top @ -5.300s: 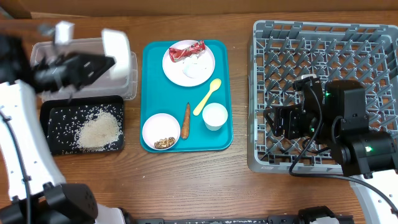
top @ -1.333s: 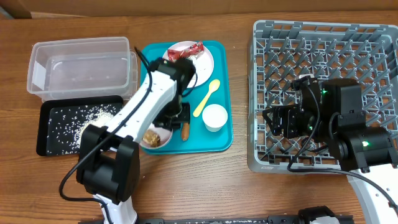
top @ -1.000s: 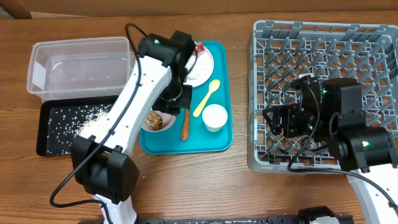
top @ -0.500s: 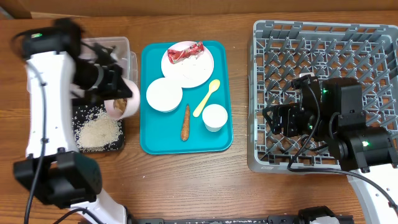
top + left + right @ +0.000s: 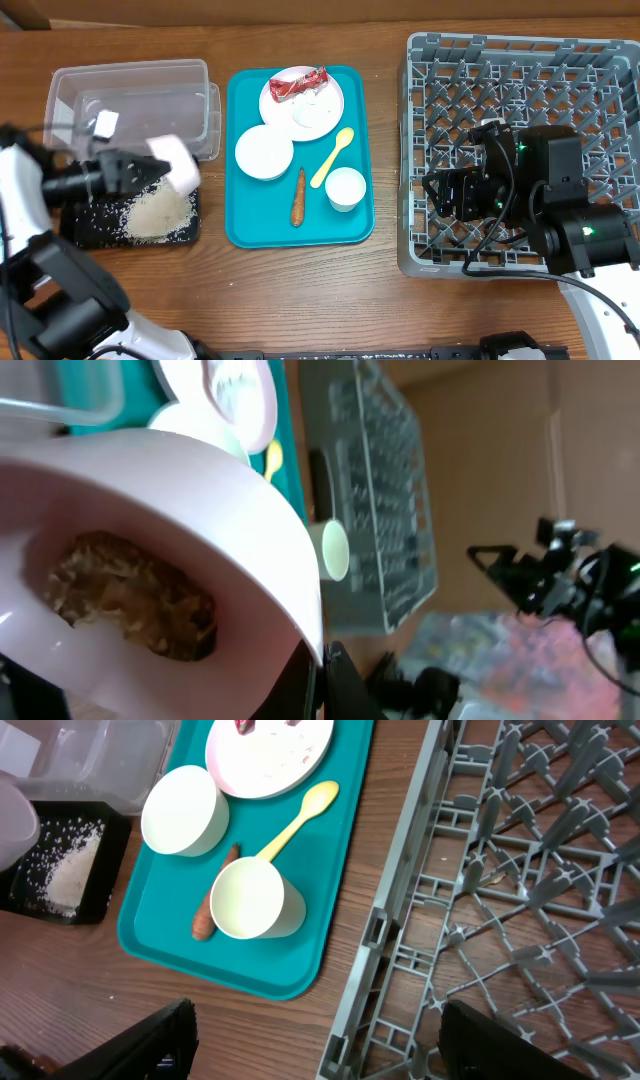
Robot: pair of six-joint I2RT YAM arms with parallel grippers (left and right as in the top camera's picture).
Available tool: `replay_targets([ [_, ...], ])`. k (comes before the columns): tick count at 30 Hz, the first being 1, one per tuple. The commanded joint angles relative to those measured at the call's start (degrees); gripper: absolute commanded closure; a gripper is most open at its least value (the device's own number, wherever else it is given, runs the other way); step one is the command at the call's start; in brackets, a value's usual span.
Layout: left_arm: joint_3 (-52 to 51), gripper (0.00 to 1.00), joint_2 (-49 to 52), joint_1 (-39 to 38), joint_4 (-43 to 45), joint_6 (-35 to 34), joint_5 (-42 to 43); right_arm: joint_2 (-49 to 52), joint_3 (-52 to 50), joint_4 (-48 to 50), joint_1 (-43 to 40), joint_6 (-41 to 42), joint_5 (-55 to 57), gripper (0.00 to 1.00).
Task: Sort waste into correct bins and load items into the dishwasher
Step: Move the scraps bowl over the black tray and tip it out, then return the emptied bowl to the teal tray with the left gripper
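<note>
Rack (image 5: 520, 60): sat at table's right side.
Teal tray (image 5: 240, 225): lay mid-table, between rack and bins.
Tub (image 5: 130, 100): stood far left, just behind black tray.
Black tray (image 5: 90, 225): lay front left, with a rice (image 5: 158, 210) pile at its right end.
Right gripper (image 5: 440, 195): hovered over rack's left part, fingers spread wide, holding nothing.
Left gripper (image 5: 150, 170): clamped on held bowl's rim.
Plate (image 5: 310, 105): sat at back of teal tray, wrapper (image 5: 298, 83) on it.
Held bowl (image 5: 200, 510): was tipped over black tray, blurred overhead, scraps (image 5: 130, 605) inside.
Second bowl (image 5: 264, 152): sat on teal tray, left.
Cup (image 5: 346, 187): sat on teal tray, right of carrot.
Carrot (image 5: 298, 196): lay on teal tray, front middle.
Spoon (image 5: 333, 155): lay on teal tray between plate and cup.
</note>
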Motion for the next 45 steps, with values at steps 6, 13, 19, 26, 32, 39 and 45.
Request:
replay_targets([
  [6,-9.5,0.96,-0.7,10.6,5.6,8.9,10.4,0.1,0.8,0.3,-0.1,0.2,-1.4,0.20],
  [13,-10.4,0.96,-0.3,13.3,7.1,6.4,14.2,0.1,0.8,0.3,-0.1,0.2,-1.4,0.20],
  [19,-10.4,0.96,-0.3,13.2,7.6,8.5,16.0,0.1,0.8,0.2,-0.1,0.2,-1.4,0.20],
  [26,-10.1,0.96,-0.4,12.7,6.2,9.2,17.2,0.1,0.8,0.1,-0.1,0.2,-1.4,0.20],
  [32,-2.5,0.96,-3.5,7.1,-0.5,12.7,16.7,0.1,0.8,0.1,-0.1,0.2,-1.4,0.20],
  [39,8.5,0.96,-12.7,-12.1,1.5,3.3,5.9,0.1,0.8,0.1,-0.1,0.2,-1.4,0.20],
  [45,9.4,0.96,-15.3,-30.4,16.4,-32.4,-20.7,0.1,0.8,0.1,-0.1,0.2,-1.4,0.20],
])
